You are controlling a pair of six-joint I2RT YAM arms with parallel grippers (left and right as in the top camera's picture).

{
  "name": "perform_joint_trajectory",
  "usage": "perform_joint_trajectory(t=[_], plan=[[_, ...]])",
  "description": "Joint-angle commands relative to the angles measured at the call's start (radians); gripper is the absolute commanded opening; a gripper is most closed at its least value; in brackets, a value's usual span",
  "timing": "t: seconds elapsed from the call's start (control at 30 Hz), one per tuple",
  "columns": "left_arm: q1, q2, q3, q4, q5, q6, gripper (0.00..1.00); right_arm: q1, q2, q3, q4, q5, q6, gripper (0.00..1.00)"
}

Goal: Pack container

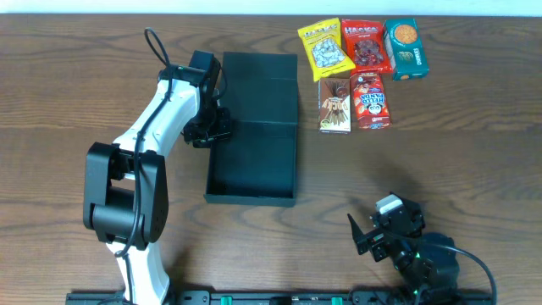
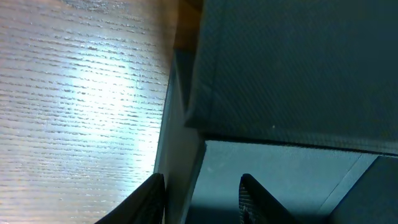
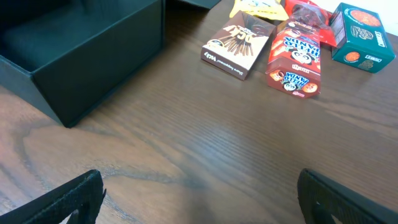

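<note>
The container (image 1: 250, 200) is a dark, matte box lying open at the table's middle, its flap lid (image 1: 261, 85) folded back behind it. My left gripper (image 1: 216, 127) stands at its left wall near the hinge. In the left wrist view this gripper (image 2: 202, 186) straddles the wall (image 2: 180, 168): the outer finger lies against it and the inner finger stands apart inside the box, so the jaws are open. Near the front right of the table my right gripper (image 1: 366, 235) is wide open over bare wood (image 3: 202, 186), holding nothing.
Several snacks lie at the back right: a yellow packet (image 1: 325, 47), a red packet (image 1: 366, 45), a teal box (image 1: 406, 49), a brown stick-biscuit box (image 1: 334, 104) and a red box (image 1: 370, 100). The container's near corner (image 3: 93, 74) shows in the right wrist view.
</note>
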Motion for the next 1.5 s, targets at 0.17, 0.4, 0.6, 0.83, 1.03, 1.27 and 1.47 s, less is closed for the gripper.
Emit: perform_joint_trajectory(t=[0.17,0.4,0.6,0.83,1.03,1.27,1.47], plan=[[0.002,0.013,0.005,-0.007,0.021,-0.014,0.56,-0.002,-0.005,-0.008,-0.002,-0.003,0.013,0.99],[0.012,0.005,0.045,-0.049,0.017,-0.009,0.5,-0.002,-0.005,-0.008,-0.002,-0.003,0.013,0.99],[0.014,-0.057,0.137,-0.125,0.018,0.021,0.81,-0.002,-0.005,-0.008,0.0,-0.002,0.012,0.99],[0.016,-0.203,0.214,-0.156,0.018,0.066,0.94,-0.001,-0.005,-0.008,0.112,-0.129,0.072,0.99],[0.025,-0.326,0.216,-0.114,0.019,0.095,0.95,-0.001,-0.005,-0.008,0.632,-0.626,0.376,0.99],[0.026,-0.356,0.216,-0.122,0.018,0.095,0.96,-0.002,-0.005,-0.008,1.273,-0.994,1.016,0.99],[0.025,-0.356,0.216,-0.111,0.071,0.083,0.95,-0.006,-0.005,-0.008,1.507,-0.856,1.135,0.99]])
